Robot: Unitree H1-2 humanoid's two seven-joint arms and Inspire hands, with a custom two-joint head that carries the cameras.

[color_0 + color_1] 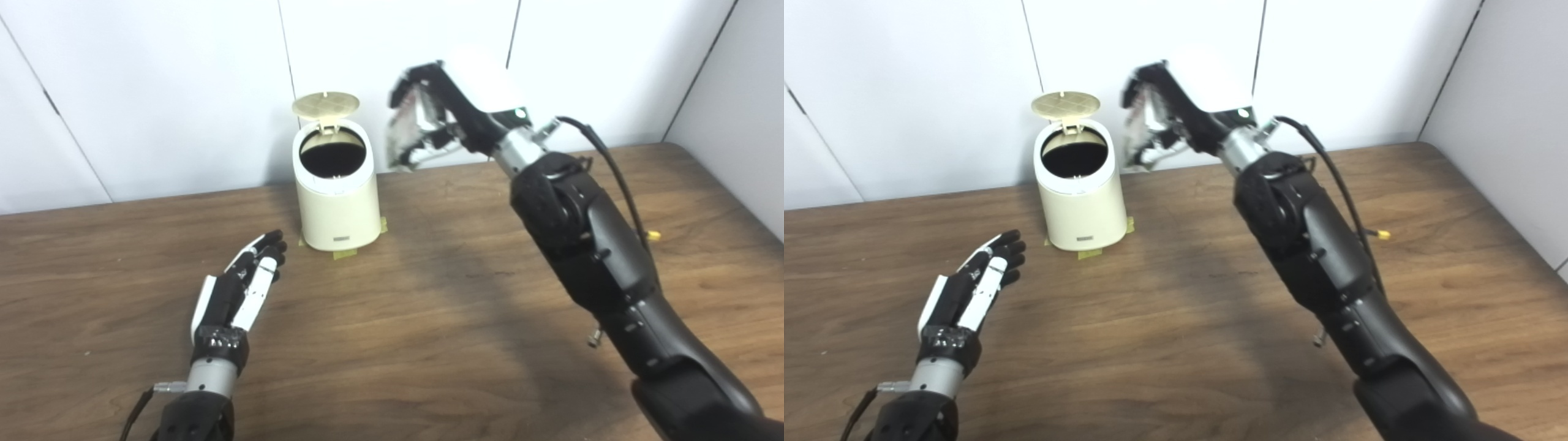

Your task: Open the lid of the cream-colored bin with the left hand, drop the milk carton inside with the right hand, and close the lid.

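The right robot hand (441, 116) grasps the carton (401, 128) beside the open bin (337, 202), not above it, so releasing now risks a miss, while the left robot hand (236, 294) waits released.

No legible text, brand, number or sign in either view.

- Bin (337, 202): cream body, a small dark label plate low on the front wall, lettering too small to read.
- Lid (325, 104): raised, a moulded grid pattern on its underside, no writing.
- Milk carton (405, 125): held in the right hand (438, 116), reddish and white printing on its face, blurred beyond reading.
- Right hand: a small green indicator light at the wrist, no marking beside it.
- Left hand (236, 288): black and white shell, unmarked.
- Table (429, 318): wood grain only.
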